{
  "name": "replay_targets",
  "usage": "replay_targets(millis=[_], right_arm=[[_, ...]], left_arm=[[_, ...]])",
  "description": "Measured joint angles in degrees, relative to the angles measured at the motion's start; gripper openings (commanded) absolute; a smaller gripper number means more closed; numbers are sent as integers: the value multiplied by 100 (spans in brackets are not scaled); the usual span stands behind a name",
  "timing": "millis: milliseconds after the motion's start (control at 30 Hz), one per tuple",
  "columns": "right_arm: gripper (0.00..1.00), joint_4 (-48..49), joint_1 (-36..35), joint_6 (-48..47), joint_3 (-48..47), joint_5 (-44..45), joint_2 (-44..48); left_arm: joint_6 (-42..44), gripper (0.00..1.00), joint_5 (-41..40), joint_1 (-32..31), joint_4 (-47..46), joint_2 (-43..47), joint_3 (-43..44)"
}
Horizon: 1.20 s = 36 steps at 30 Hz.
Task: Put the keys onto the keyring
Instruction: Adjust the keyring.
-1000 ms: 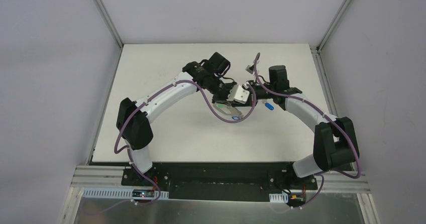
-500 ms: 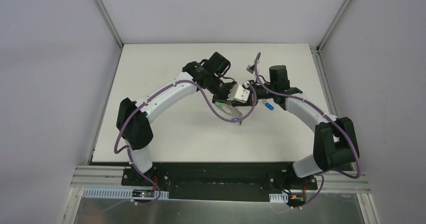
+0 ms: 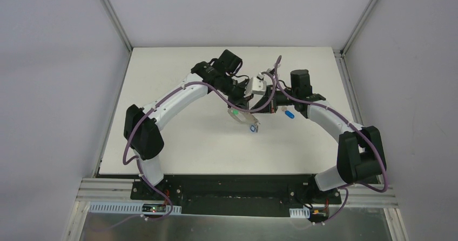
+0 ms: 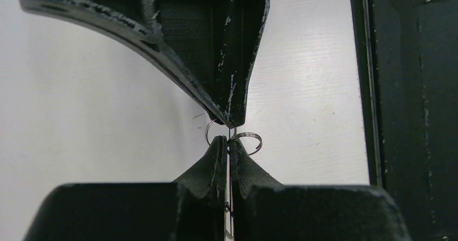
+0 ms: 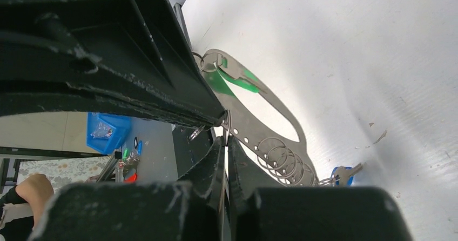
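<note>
- Left gripper: jaws fully closed, pinching the thin edge of the keyring; in the left wrist view the plate shows edge-on as a bright line between the fingers
- Right gripper: jaws also closed, tip to tip with the left gripper at the same edge of the keyring; cannot tell whether it pinches the plate or only one small ring there
- Keyring hangs off the white table just below the two meeting tips, near the table's middle, slanting down toward the near side
- Green key sits at the keyring's upper end, on a small ring, just beside the left gripper's finger
- Row of linked rings runs along the lower side; blue key dangles at the low end, well below both tips
- Separate small blue piece lies on the table right of the grippers, beside the right arm
</note>
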State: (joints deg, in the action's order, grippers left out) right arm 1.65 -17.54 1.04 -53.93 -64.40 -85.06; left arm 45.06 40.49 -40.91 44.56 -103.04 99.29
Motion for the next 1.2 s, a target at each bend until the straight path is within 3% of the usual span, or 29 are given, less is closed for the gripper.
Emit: replay_targets(millis=[400,867,1200], right_arm=[[34,-107,382,-136,0,63,122],[40,-509,334,-389,-778,63,452],[41,-435,-57,-223,-658,535,343]], left_arm=[[-2551,0,-260,282,-363,0,-7],[-5744,0,-549,616,-1174,20,-540],[-7117,0,-754,625,-1709,245,-981]])
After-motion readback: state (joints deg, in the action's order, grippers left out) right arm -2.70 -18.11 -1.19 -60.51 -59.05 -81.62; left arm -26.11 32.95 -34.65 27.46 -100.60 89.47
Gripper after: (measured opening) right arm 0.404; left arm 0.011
